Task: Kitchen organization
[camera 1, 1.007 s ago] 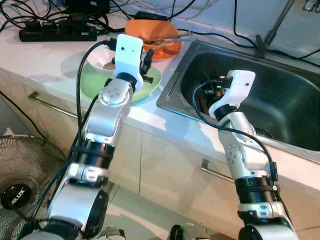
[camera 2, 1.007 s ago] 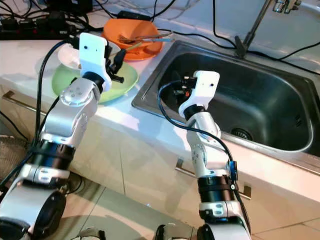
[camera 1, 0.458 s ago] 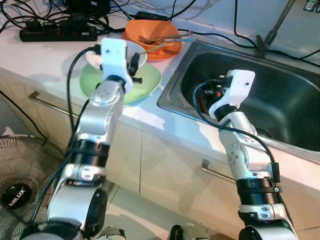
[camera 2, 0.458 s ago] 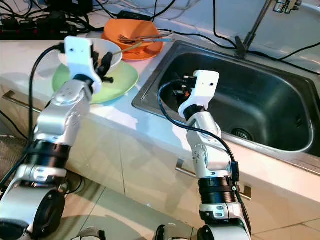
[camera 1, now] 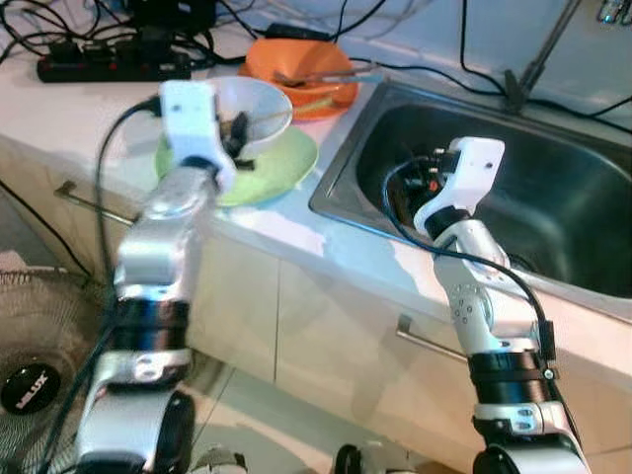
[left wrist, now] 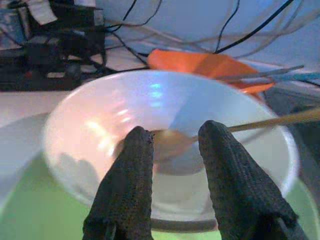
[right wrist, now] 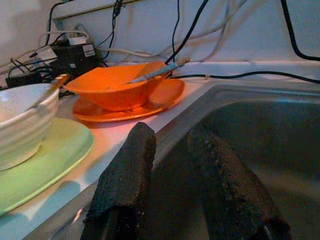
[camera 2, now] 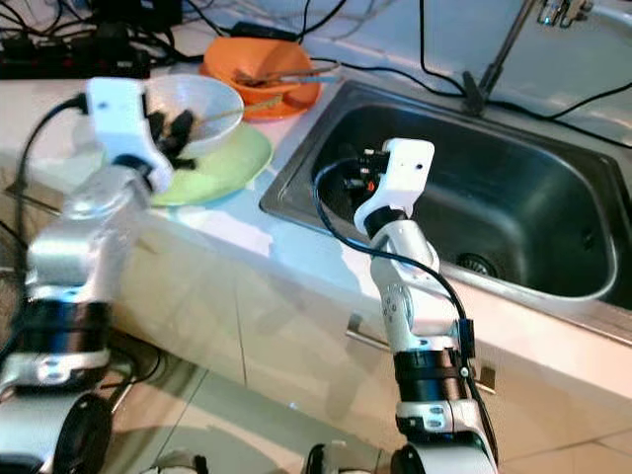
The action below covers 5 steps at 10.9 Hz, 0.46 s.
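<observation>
Dishes crowd the counter beside a steel sink.

Left gripper, fingers slightly apart, hangs over the near rim of the white bowl, which holds a wooden spoon and sits on a green plate. Behind it are an orange bowl on an orange plate, a power strip and tangled cables. Right gripper, fingers narrowly parted and empty, hovers above the sink. The floor fan's label is blurred.

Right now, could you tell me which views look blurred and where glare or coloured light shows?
Left wrist view: the white bowl is soft, with pink and blue reflections inside; the left end effector reads sharper. Left eye view: the left arm is motion-smeared. Right wrist view: the orange bowl is fairly crisp, the right end effector dark.
</observation>
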Tool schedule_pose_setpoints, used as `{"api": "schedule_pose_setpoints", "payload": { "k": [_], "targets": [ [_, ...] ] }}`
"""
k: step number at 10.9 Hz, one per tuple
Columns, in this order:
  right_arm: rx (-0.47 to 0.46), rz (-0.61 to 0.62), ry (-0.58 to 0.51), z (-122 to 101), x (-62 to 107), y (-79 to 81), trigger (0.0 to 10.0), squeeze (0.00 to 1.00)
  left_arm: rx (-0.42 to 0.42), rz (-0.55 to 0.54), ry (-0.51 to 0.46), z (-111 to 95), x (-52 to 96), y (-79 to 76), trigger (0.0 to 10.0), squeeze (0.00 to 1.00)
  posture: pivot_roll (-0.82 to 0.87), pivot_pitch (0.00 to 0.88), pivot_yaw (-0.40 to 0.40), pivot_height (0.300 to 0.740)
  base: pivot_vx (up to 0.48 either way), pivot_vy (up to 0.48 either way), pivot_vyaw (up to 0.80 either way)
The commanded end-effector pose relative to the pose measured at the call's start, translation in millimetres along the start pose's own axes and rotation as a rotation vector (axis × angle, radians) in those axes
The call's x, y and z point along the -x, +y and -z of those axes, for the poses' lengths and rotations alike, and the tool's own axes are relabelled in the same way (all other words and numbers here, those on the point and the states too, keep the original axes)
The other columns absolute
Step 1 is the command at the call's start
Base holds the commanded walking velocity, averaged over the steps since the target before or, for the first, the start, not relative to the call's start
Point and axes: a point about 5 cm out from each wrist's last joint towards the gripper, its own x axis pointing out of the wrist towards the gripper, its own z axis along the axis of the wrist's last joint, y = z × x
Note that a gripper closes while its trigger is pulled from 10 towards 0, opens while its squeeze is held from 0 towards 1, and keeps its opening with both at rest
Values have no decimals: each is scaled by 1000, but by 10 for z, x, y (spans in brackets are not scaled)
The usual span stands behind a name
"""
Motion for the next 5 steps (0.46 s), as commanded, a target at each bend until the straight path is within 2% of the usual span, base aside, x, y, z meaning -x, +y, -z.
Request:
{"api": "schedule_pose_setpoints", "payload": {
  "k": [1, 2, 3, 5],
  "targets": [
    [0, 3, -4, -37, -20, -17, 10000, 0, 2, -18, 20, 22, 24, 42, 10000, 0, -14, 55, -93, 719, 0, 0, 0],
    [0, 2, -4, -35, -22, -16, 10000, 0, -3, -27, 22, 22, 33, 78, 10000, 0, -13, 55, -94, 719, 0, 0, 0],
    [0, 2, -2, -32, -28, -16, 10000, 0, -22, -55, 26, 18, 56, 178, 10000, 0, -10, 56, -95, 719, 0, 0, 0],
    [0, 5, -2, -38, -35, -18, 10000, 0, -68, -88, -20, -137, 42, 264, 10000, 0, -10, 56, -95, 719, 0, 0, 0]
  ]
}}
